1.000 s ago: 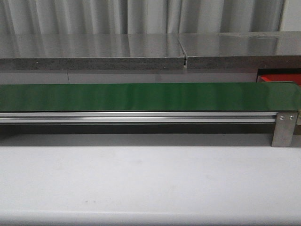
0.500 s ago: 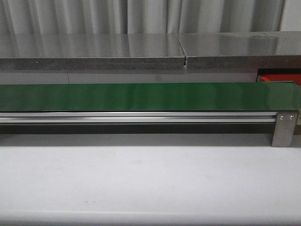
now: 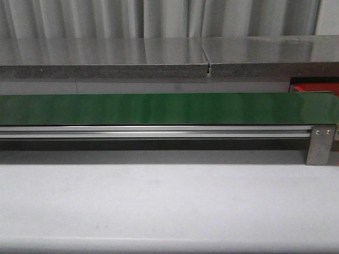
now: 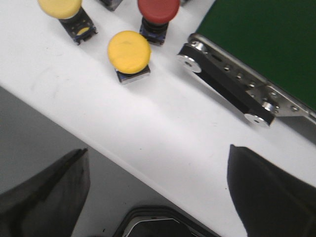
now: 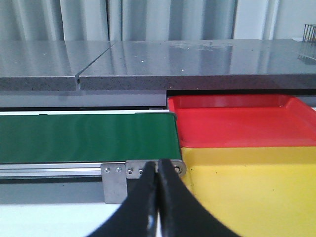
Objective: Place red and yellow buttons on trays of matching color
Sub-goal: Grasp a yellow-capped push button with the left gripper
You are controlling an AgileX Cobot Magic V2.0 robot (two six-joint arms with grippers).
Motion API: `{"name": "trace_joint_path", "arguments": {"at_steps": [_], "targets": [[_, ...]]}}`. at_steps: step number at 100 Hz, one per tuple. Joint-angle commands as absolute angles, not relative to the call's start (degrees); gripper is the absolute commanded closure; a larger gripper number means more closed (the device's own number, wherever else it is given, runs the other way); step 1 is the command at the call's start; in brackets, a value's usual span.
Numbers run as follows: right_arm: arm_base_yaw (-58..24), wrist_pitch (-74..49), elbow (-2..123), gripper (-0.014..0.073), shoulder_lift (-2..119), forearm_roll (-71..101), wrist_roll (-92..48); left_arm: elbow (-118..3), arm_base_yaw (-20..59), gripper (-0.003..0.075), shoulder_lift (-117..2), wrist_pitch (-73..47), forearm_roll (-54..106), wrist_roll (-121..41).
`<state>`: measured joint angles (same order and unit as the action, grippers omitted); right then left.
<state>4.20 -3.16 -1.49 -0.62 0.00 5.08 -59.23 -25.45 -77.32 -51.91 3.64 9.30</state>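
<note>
Buttons wait on the white table beside the conveyor's end: a yellow button (image 4: 129, 52) nearest the left gripper (image 4: 153, 190), a red button (image 4: 158, 11) just beyond, another yellow one (image 4: 60, 7) off to the side. Left fingers spread wide and empty; right gripper (image 5: 158, 197) pressed together, holding nothing, facing the red tray (image 5: 237, 121) and yellow tray (image 5: 252, 190). Smart play: drop straight over the nearest dome and grip its squared base, since that smooth rounded cap looks slippery. The green belt (image 3: 169, 108) is matte, both trays glossy.
</note>
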Motion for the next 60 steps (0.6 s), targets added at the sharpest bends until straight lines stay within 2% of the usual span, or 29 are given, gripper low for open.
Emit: {"name": "trace_joint_path", "arguments": {"at_steps": [1, 60], "targets": [[4.54, 1.27, -0.22, 0.0710, -1.54, -0.68, 4.80, -62.29, -27.34, 0.0155, -78.28, -51.12, 4.67, 9.74], [4.54, 1.27, -0.22, 0.0710, -1.54, -0.68, 4.80, -76.25, -29.08, 0.0155, -99.95, -53.47, 5.66, 9.74]]}}
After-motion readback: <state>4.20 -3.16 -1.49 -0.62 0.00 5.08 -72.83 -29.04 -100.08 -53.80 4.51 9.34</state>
